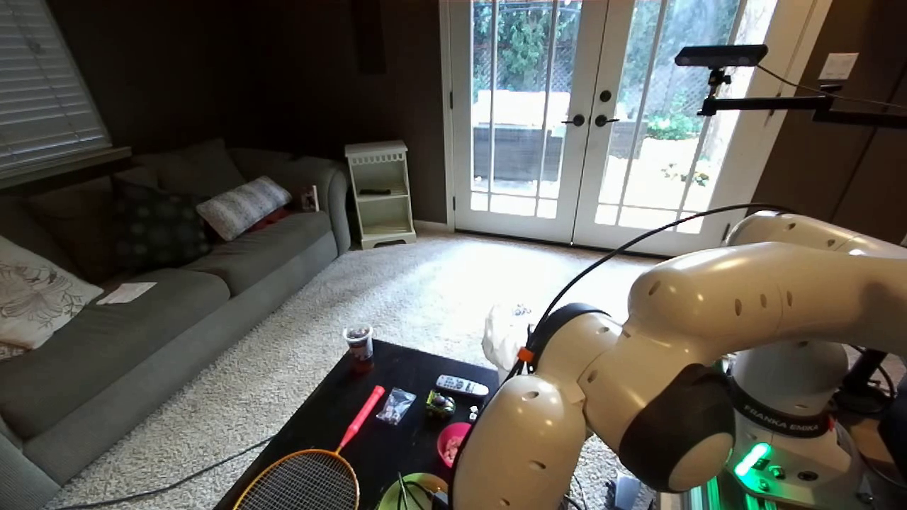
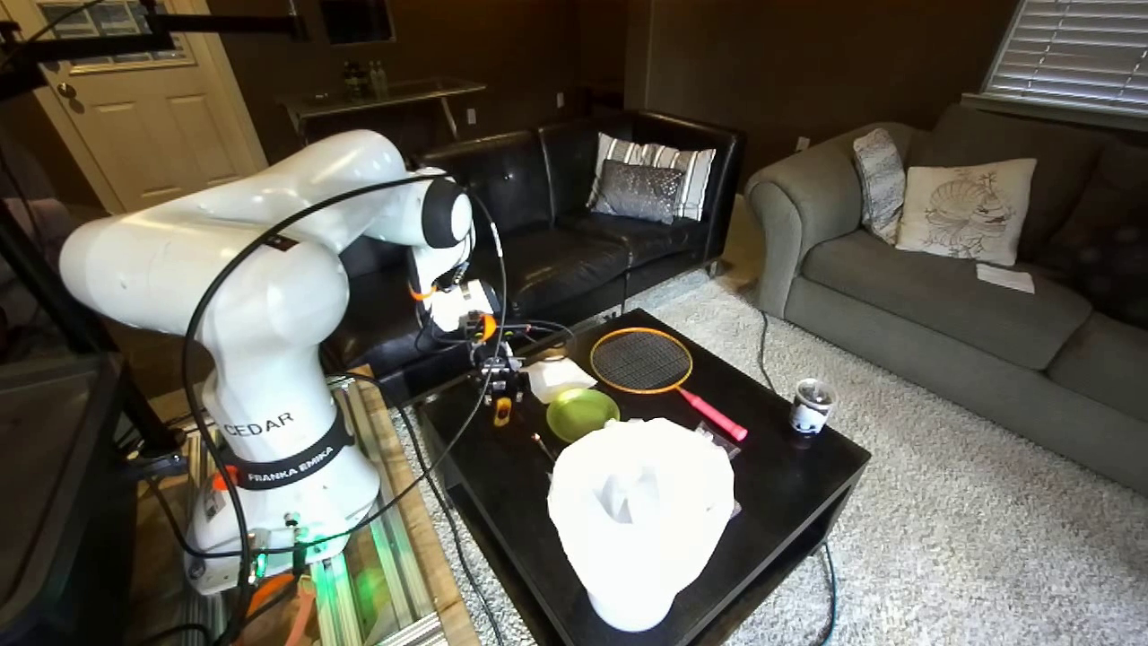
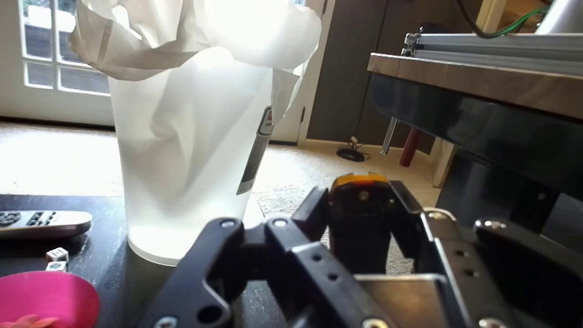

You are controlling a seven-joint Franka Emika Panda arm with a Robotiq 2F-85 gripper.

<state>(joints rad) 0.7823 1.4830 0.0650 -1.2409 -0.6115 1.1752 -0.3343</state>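
In the wrist view my gripper [image 3: 360, 202] is shut on a black-and-orange device [image 3: 362, 228], one finger pad against each side. An exterior view shows the device [image 2: 502, 412] hanging below the gripper [image 2: 505, 388], beside a green bowl [image 2: 583, 414] near the table's edge. A white bin [image 3: 182, 159] with a crumpled liner stands on the table, to the left of the jaws in the wrist view. A pink bowl [image 3: 50, 296] with pinkish contents lies lower left, near small white dice [image 3: 57, 256]. The arm mostly hides the gripper in an exterior view.
On the black table [image 2: 771, 484] lie an orange racket [image 2: 641, 361] with a pink handle, a lidded cup [image 2: 812, 408], a grey remote [image 1: 462, 385], a plastic packet [image 1: 396, 406] and a small green toy [image 1: 440, 404]. A white cloth or paper [image 2: 556, 377] lies behind the green bowl.
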